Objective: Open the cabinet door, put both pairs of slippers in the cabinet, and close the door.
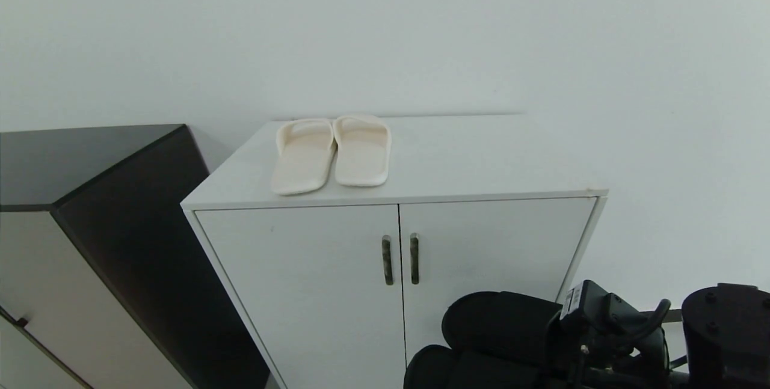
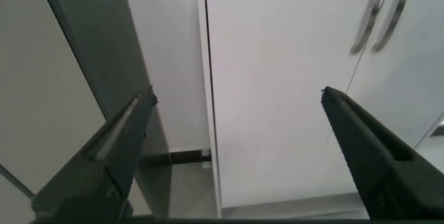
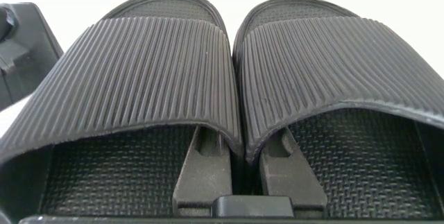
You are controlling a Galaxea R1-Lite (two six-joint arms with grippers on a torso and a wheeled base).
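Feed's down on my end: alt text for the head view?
White two-door cabinet, both doors shut, against a white wall, with a cream pair of slippers side by side on its top, left of centre. A black pair of slippers is held low before the right door by the right arm; a dark cabinet stands at left.

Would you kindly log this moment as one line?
cabinet doors: shut | cream slippers: on top | black slippers: in right gripper | left gripper: open
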